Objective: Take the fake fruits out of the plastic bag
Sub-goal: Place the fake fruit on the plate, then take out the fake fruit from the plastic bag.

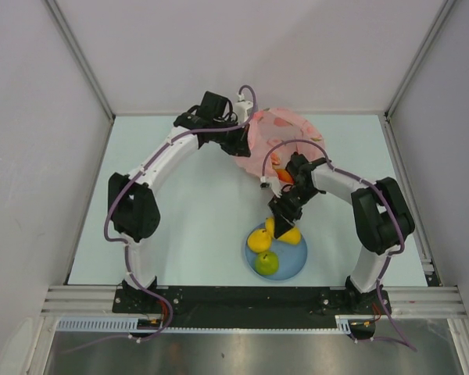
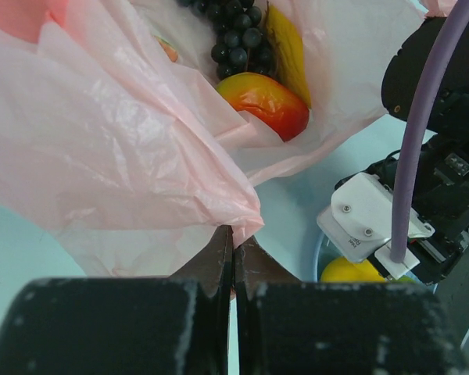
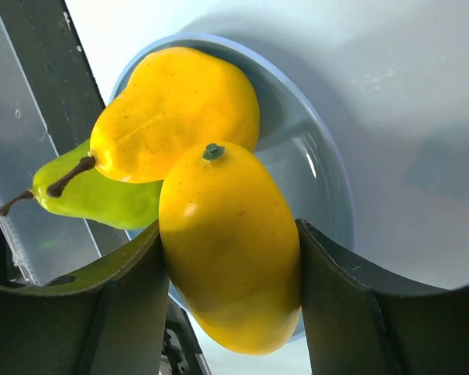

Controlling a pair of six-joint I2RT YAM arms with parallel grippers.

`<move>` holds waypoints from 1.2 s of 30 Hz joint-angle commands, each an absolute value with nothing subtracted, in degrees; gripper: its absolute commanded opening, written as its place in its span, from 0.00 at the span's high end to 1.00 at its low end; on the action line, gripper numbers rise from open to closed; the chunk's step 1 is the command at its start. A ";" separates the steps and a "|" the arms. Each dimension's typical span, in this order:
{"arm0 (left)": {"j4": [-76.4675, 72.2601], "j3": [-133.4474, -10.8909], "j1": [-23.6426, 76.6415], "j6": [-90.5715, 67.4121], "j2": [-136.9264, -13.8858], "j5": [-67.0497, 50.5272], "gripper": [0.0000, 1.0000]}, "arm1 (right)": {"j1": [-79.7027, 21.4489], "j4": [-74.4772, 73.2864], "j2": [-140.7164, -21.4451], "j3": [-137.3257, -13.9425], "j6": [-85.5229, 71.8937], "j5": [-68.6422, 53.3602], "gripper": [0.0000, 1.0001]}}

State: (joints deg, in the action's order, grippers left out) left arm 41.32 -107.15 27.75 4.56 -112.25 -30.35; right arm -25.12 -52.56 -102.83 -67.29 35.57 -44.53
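Right gripper (image 3: 228, 242): jaws clamped on yellow fruit (image 3: 230, 269), just above blue plate (image 3: 301, 152).
Plate contents: yellow pear (image 3: 176, 109) and green pear (image 3: 94, 195), touching.
Left gripper (image 2: 234, 262): jaws together, pinching pink bag (image 2: 102, 156) beyond the plate.
Bag contents: red fruit (image 2: 264, 101), grapes (image 2: 234, 35), well apart from plate.
Advice: lower onto bare plate floor beside the 2 pears, then open; dropping risks roll-off.

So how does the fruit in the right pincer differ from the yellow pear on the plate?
The held fruit is oval with a green nub; the yellow pear tapers to a brown stem. The fruit is clamped in the right pincer; the pear lies on the blue plate. Both are glossy yellow.
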 commanded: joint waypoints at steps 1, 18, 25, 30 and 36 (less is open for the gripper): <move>41.04 -106.44 27.51 5.45 -108.10 -30.85 1.00 | -26.02 -50.72 -103.10 -67.59 34.54 -46.41 0.50; 40.87 -106.61 28.21 5.54 -108.20 -33.22 1.00 | -19.43 -51.24 -89.14 -71.01 35.68 -40.43 0.00; 41.48 -104.68 28.21 6.07 -105.82 -34.54 1.00 | -14.50 -30.62 -82.26 -75.67 21.55 -33.32 0.09; 42.18 -104.59 28.21 7.29 -104.41 -35.24 1.00 | -16.43 -13.58 -88.58 -75.76 18.02 -23.39 0.39; 42.63 -103.10 28.30 7.56 -102.57 -34.98 1.00 | -22.14 -3.45 -101.59 -75.85 20.92 -12.85 0.56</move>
State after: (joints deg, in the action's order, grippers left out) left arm 41.98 -104.29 27.99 6.07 -106.89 -33.43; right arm -18.72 -14.33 -94.87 -75.16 20.97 -22.65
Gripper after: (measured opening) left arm 0.007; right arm 0.461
